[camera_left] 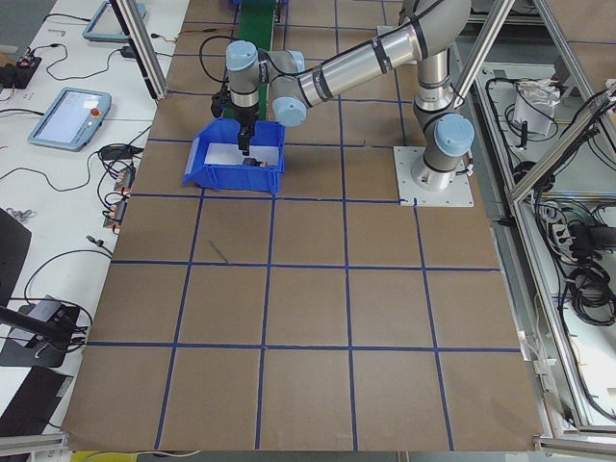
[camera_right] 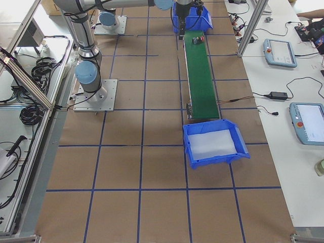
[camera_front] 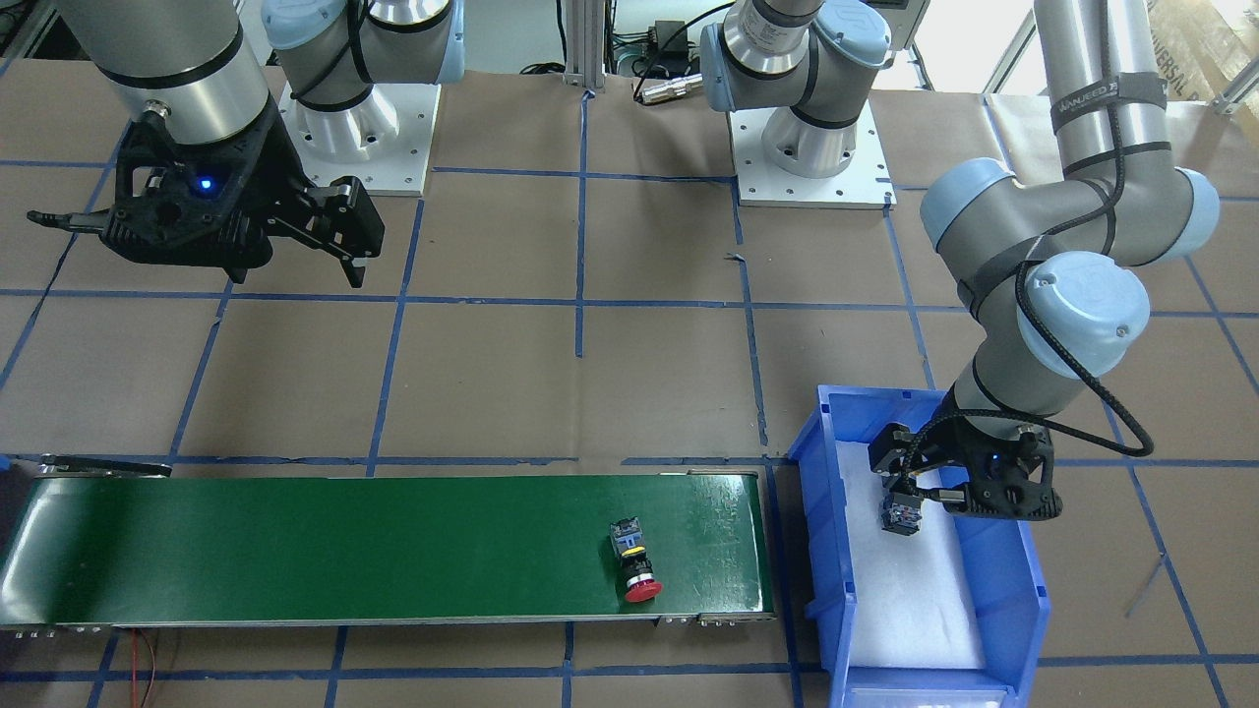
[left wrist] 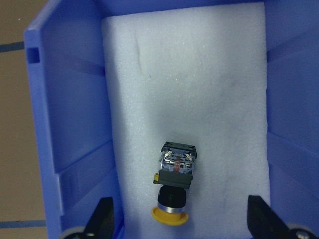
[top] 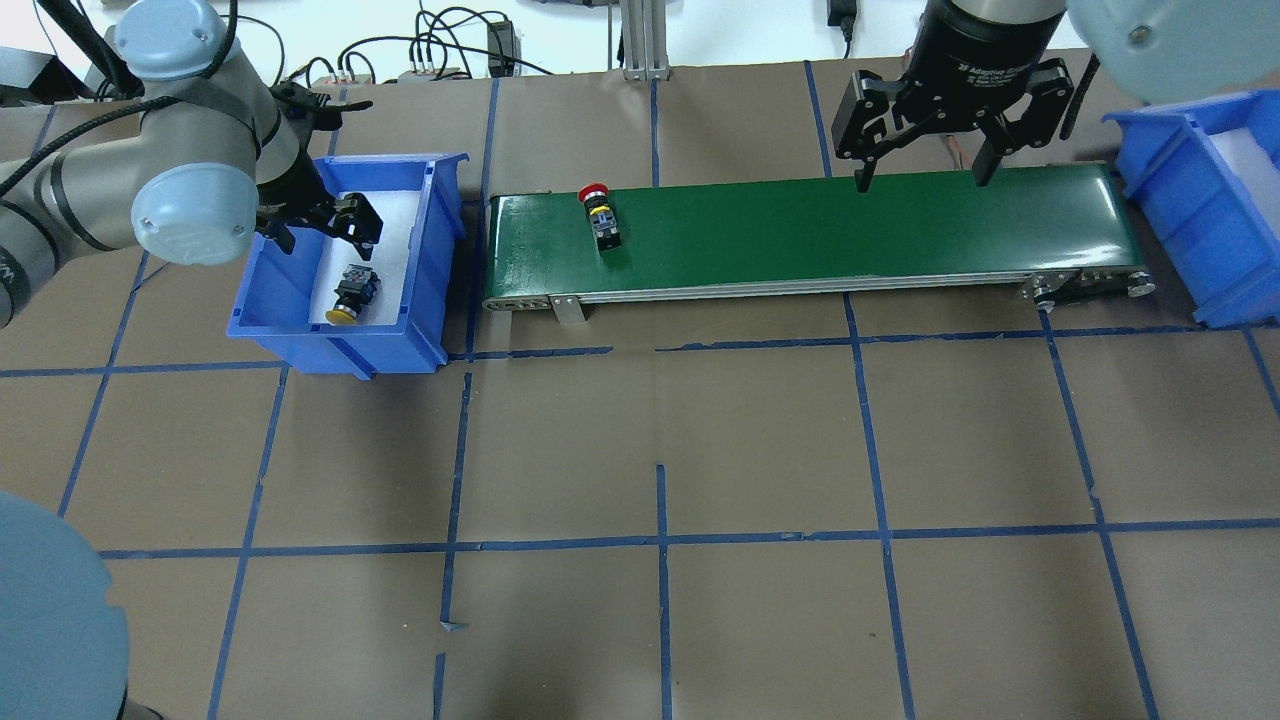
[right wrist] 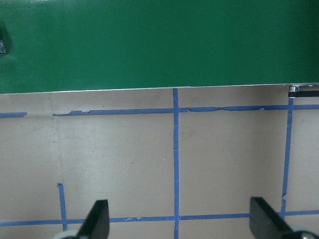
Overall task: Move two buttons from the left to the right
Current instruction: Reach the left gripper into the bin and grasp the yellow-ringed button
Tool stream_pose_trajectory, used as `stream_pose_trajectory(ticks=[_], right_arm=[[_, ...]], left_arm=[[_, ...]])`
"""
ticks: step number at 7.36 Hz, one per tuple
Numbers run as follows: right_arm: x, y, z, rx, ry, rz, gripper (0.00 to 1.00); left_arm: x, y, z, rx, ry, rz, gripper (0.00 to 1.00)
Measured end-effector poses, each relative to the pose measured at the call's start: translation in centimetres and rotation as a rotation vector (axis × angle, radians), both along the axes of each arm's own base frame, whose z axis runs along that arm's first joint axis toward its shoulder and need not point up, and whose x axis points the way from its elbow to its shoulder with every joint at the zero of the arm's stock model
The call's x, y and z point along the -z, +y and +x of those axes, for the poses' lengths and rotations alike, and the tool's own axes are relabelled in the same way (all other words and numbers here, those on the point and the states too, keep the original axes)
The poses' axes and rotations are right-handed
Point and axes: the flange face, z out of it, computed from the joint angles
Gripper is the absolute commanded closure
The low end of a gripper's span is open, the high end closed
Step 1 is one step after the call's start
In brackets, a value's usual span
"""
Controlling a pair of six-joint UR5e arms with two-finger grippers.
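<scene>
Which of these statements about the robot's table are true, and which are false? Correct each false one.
1. The red mushroom-capped push-button lies on the green conveyor belt. True.
2. The yellow-capped push-button is clamped in the left claw. False: it lies on white foam inside the blue plastic bin, with the open claw over it.
3. The right claw is open and holds nothing. True.
4. The second blue bin, at the belt's other end, holds a button. False: only its foam lining shows inside.
</scene>
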Motion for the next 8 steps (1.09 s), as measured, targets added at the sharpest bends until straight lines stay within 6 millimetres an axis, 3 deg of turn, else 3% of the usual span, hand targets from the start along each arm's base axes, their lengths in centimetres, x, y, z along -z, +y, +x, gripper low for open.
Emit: stream_pose_trajectory(ticks=[3,8], right_arm=[[0.0,0.0,0.0,0.0,0.0,0.0,0.0],[0.0,0.0,0.0,0.0,0.0,0.0,0.0]], left_arm=[[2.5,0.7,0.2,-0.002,0.016,0.042,0.05],[3.9,0.4,2.1,0.054,0.048,0.06,0.05]])
